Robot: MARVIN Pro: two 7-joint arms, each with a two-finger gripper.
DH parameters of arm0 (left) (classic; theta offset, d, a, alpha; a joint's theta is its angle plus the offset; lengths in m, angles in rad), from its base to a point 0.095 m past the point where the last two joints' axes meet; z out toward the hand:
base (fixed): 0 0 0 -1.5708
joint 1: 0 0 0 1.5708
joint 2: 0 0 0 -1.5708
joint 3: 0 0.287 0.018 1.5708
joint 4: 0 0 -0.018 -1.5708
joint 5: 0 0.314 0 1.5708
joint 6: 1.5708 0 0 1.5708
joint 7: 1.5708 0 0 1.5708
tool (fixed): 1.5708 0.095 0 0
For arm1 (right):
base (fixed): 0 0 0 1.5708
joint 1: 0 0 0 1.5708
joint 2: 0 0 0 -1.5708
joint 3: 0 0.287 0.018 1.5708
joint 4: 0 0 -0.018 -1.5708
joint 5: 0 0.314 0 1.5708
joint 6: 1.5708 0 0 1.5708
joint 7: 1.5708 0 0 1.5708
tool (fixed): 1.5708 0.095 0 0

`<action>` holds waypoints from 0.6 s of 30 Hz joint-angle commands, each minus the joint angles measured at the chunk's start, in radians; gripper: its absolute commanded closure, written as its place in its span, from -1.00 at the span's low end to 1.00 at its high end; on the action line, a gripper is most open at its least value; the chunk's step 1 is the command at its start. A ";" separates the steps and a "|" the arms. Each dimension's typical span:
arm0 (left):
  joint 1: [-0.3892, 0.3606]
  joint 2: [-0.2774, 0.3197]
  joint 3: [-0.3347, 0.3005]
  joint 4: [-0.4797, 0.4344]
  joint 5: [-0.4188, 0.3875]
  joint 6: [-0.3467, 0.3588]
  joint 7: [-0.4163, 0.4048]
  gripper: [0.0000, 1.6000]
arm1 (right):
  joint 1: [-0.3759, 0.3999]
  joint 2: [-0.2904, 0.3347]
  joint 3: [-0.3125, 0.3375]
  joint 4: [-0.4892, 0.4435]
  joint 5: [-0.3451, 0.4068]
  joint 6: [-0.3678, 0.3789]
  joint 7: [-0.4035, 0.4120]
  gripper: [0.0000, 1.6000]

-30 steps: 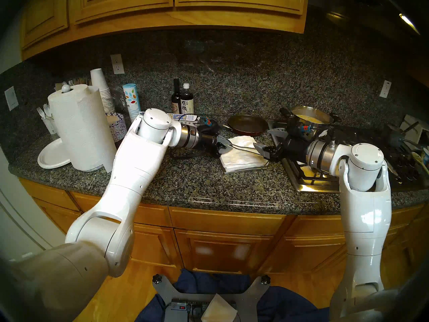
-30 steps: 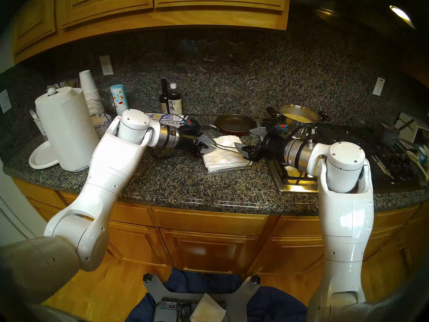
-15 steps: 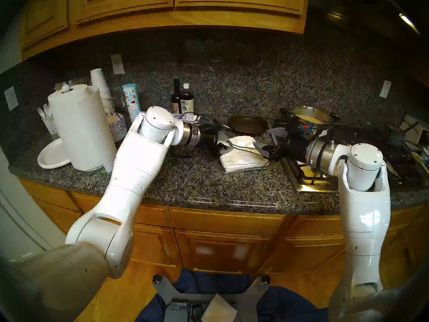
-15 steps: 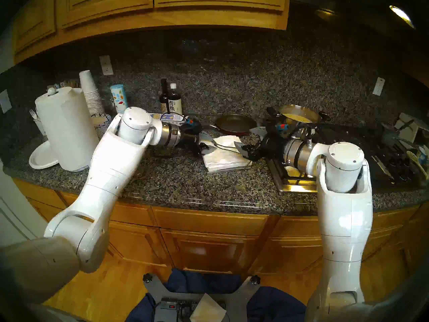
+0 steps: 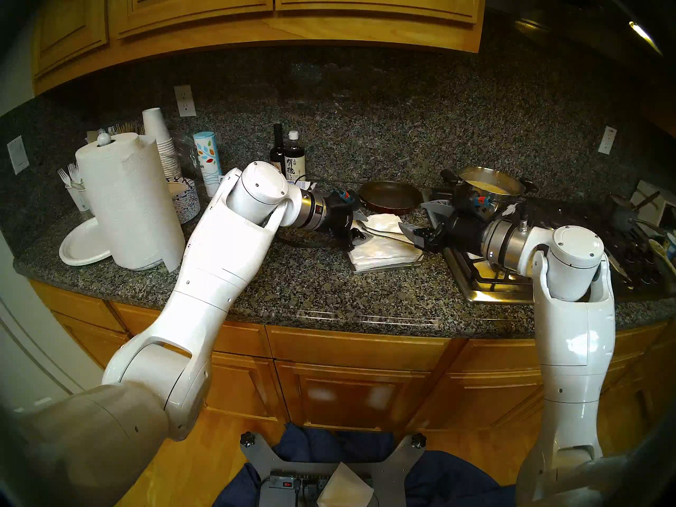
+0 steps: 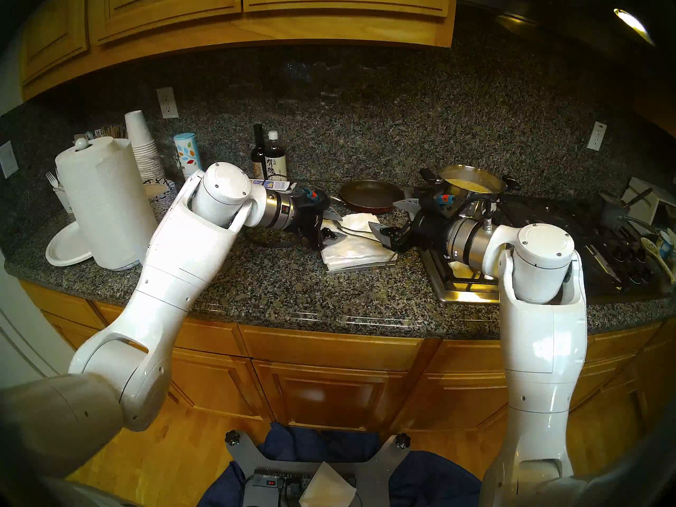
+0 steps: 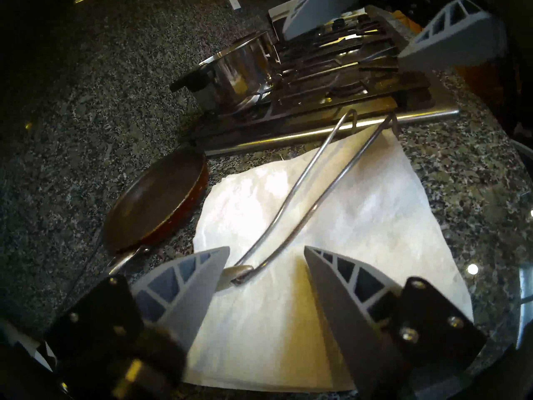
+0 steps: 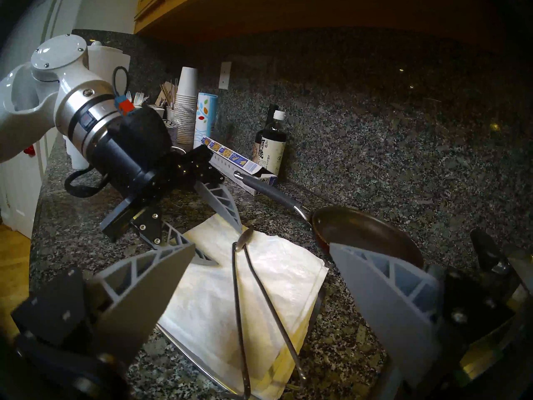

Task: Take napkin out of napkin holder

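The napkin holder [image 5: 387, 266] sits on the granite tabletop [image 5: 311, 290] just left of the stove [image 5: 486, 279], a flat grey tray whose near edge shows under a thick stack of napkins [image 5: 380, 254]. The topmost napkin [image 7: 340, 217] lies lightly crinkled on that stack, still inside the holder. The holder's wire arm [image 7: 311, 188] runs across the napkin from its hinge at the stove side to a small flattened tip [image 7: 235, 272] near the left edge of the stack, where it rests on the paper.

The left end effector [image 7: 266, 263] reaches in from the left with its two grey fingers [image 7: 184, 286] spread apart on either side of the tip. The tip lies just beside the inner face of one finger; whether it touches cannot be told. Nothing is gripped between the fingers.

The right end effector [image 8: 259, 278] hangs over the right side of the stack, its fingers [image 8: 144, 278] wide apart and holding nothing, the wire arm showing between them.

A dark frying pan [image 5: 389, 197] rests on the tabletop just beyond the napkins, and a steel pot [image 5: 490, 186] stands on the stove's far left burner. Far to the left stand a paper towel roll [image 5: 130, 206] and a white paper plate [image 5: 82, 248].
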State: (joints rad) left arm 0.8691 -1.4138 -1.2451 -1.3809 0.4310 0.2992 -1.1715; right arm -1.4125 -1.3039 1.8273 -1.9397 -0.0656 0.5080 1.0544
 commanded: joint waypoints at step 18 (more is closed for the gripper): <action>-0.077 -0.016 0.015 0.006 0.059 -0.035 0.038 -0.48 | 0.027 -0.004 0.006 -0.022 0.003 0.006 -0.009 -1.00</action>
State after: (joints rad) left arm 0.8504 -1.4166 -1.2139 -1.3723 0.4958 0.2744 -1.1431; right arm -1.4126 -1.3084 1.8305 -1.9406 -0.0651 0.5129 1.0496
